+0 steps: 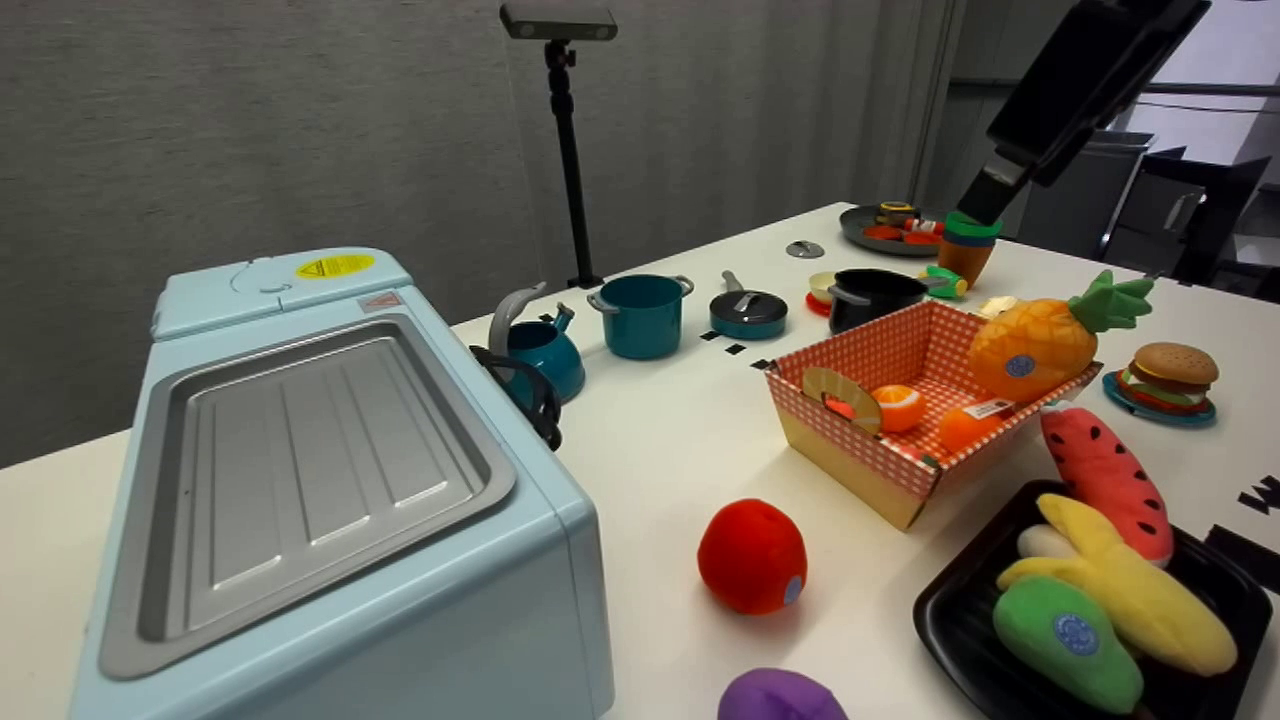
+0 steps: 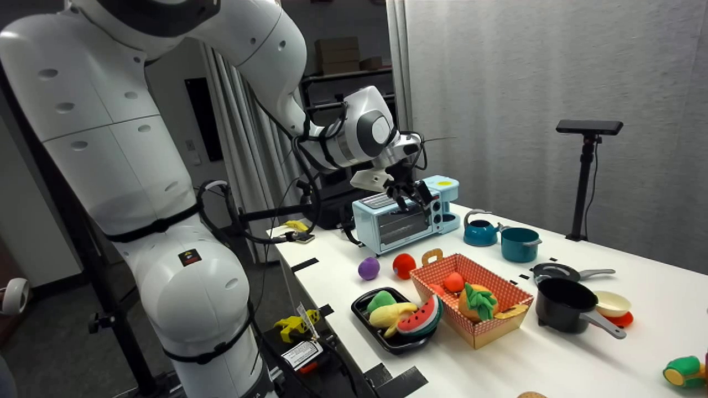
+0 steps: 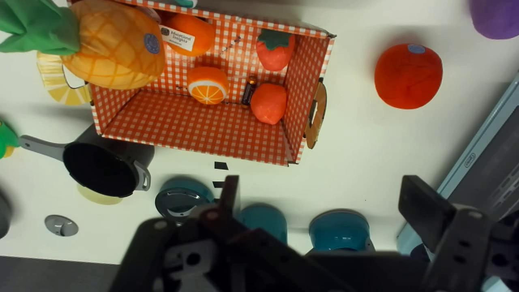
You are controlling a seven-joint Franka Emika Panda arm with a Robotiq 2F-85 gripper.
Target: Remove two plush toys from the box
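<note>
The red ball-like plush [image 1: 752, 556] and the purple plush [image 1: 780, 697] lie on the white table, outside the box. In an exterior view the red plush [image 2: 404, 266] and purple plush [image 2: 369, 268] sit beside each other; the wrist view shows the red plush [image 3: 408, 76] and part of the purple plush [image 3: 496, 18]. The chequered box [image 1: 850, 465] stands beside them; it also shows in an exterior view [image 2: 489, 276] and the wrist view [image 3: 194, 125]. My gripper [image 3: 324, 194] is open and empty, raised above the table; an exterior view shows it too [image 2: 413, 202].
The pineapple plush [image 3: 117, 44] and several orange and red fruits are in the box. A black tray [image 2: 395, 347] of plush fruit stands beside it. A pale-blue oven [image 1: 350, 600] stands near the red plush. A teal pot [image 1: 642, 318], kettle [image 1: 545, 355] and black pot [image 2: 567, 304] stand beyond.
</note>
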